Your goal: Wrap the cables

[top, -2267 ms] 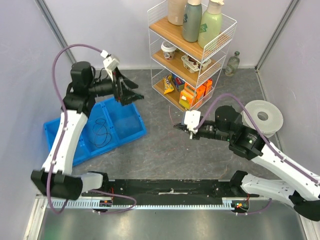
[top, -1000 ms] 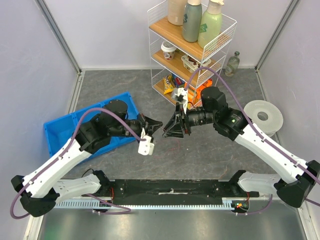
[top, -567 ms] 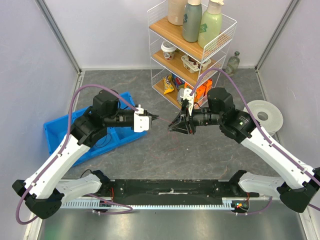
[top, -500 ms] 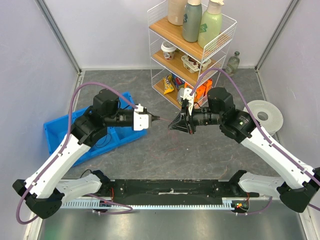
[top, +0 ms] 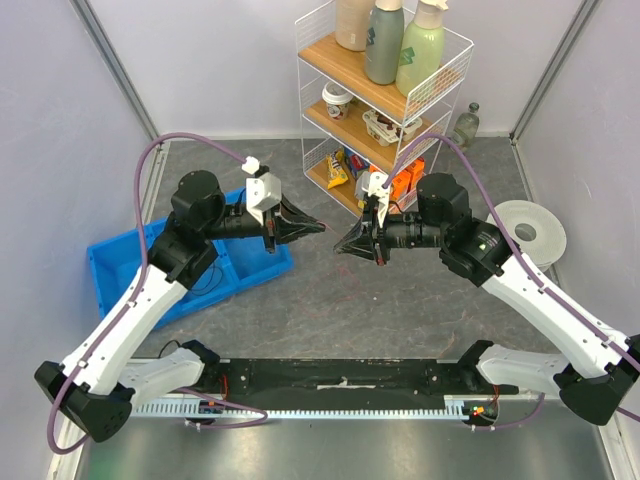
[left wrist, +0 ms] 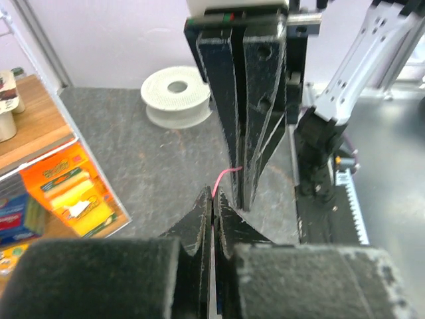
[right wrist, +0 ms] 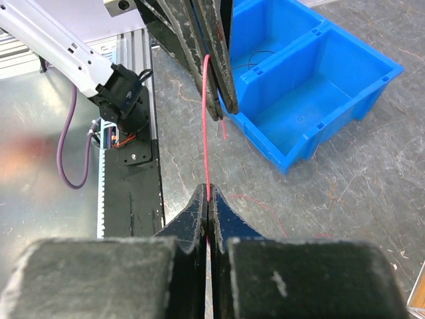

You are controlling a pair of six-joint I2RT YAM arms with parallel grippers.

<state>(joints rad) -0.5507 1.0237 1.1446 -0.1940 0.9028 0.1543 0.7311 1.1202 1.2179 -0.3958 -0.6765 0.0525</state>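
A thin red cable (right wrist: 205, 119) runs slightly slack above the grey floor between my two grippers. My left gripper (left wrist: 214, 197) is shut on one part of it. The cable (left wrist: 228, 174) curves out from that tip toward the right fingers (left wrist: 229, 119), which hang just ahead. My right gripper (right wrist: 208, 193) is shut on the same cable. In the top view the left gripper (top: 320, 225) and right gripper (top: 338, 248) meet tip to tip at mid-floor. More red cable (right wrist: 262, 205) trails loose on the floor below.
A blue two-compartment bin (top: 245, 262) sits at left with a thin black cable (top: 200, 262) coiled inside. A white wire shelf rack (top: 385, 120) with bottles and snacks stands behind. A white spool (top: 525, 235) lies at right, and a small bottle (top: 465, 128) stands in the far corner.
The right jaws have closed on the red cable. The left arm has moved sideways at the same height.
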